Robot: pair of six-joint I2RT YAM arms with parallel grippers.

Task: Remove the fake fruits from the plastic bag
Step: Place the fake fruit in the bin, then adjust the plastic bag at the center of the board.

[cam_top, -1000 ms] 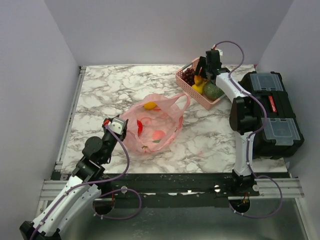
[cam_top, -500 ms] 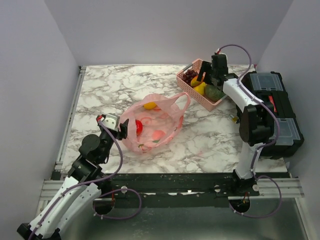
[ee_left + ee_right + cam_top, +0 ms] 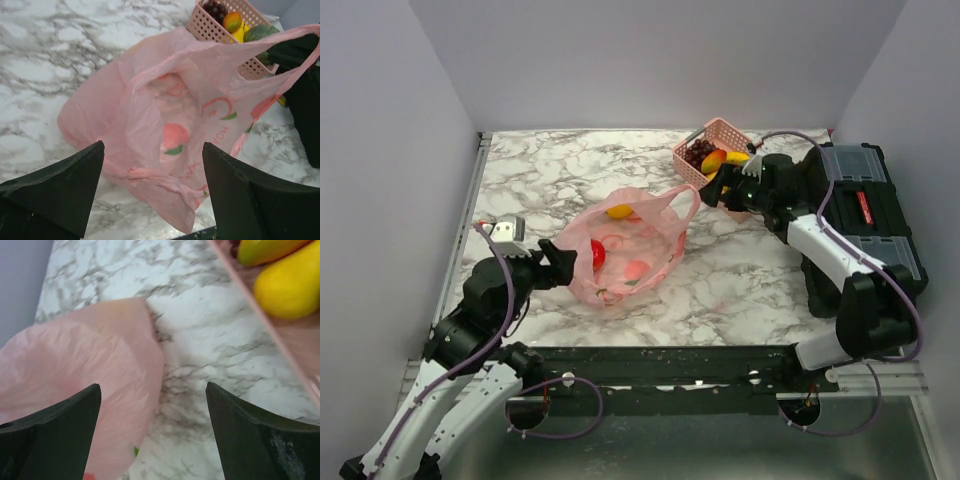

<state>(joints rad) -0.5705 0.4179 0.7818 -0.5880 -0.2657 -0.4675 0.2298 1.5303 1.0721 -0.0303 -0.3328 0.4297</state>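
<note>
The pink plastic bag (image 3: 630,245) lies crumpled at the middle of the marble table, mouth toward the back right. Through it show two of the fake fruits, a yellow one (image 3: 620,211) and a red apple (image 3: 597,252). My left gripper (image 3: 560,263) stands open just left of the bag; in its wrist view the bag (image 3: 165,115) fills the space ahead of the gripper (image 3: 152,147), ungripped. My right gripper (image 3: 720,186) is open and empty beside the pink basket (image 3: 692,168), facing the bag's edge (image 3: 90,370). Fruits in the basket: grapes (image 3: 698,152), an orange-yellow fruit (image 3: 715,160), a banana (image 3: 736,157).
A black toolbox (image 3: 868,215) with clear lids stands at the right edge, behind the right arm. The basket rim (image 3: 260,315) crosses the right wrist view, with a yellow fruit (image 3: 292,285) behind it. A green melon (image 3: 260,32) sits in the basket (image 3: 210,27).
My left gripper has drawn back leftward off the bag and opened wide. My right gripper has left the basket's top and swung out beside it, toward the bag, opening a little more.
</note>
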